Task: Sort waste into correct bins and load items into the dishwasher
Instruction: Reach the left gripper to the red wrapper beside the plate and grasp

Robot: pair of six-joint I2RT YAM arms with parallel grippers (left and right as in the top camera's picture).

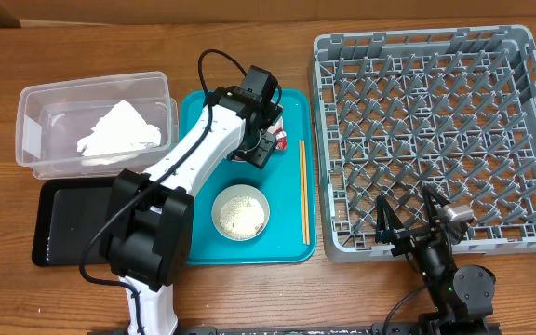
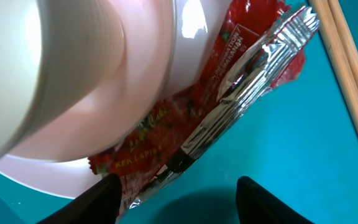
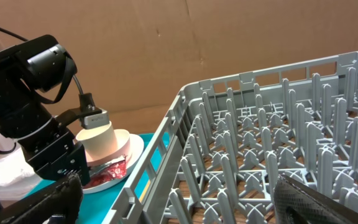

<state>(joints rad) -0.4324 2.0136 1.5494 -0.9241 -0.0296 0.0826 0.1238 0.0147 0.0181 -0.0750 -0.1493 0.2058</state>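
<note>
Overhead, left tool (image 1: 264,147): reaches over the teal tray (image 1: 291,244) at mid-bench, toward the far edge, just above the red wrapper (image 1: 280,130).
Overhead, bins: the clear tub (image 1: 35,140) at the far left corner holds the napkin (image 1: 119,130). The black tray (image 1: 68,223) sits by the near left edge.
Overhead, dishes: bowl (image 1: 241,213) with rice and chopsticks (image 1: 303,191) lie on the teal tray. The dish rack (image 1: 435,140) fills the right side, with no dishes in it.
Left wrist, left tool (image 2: 185,202): released, fingers spread, nothing held. The wrapper (image 2: 241,68) lies partly on the plate (image 2: 42,174), against the cup (image 2: 73,74), and trails onto the tray beside the chopsticks (image 2: 353,68).
Right wrist, right tool (image 3: 179,205): released, parked at the rack's (image 3: 260,137) near edge.
Risk: a pinch may catch the plate rim, tip the cup or roll the chopsticks. The foil may slip free.
</note>
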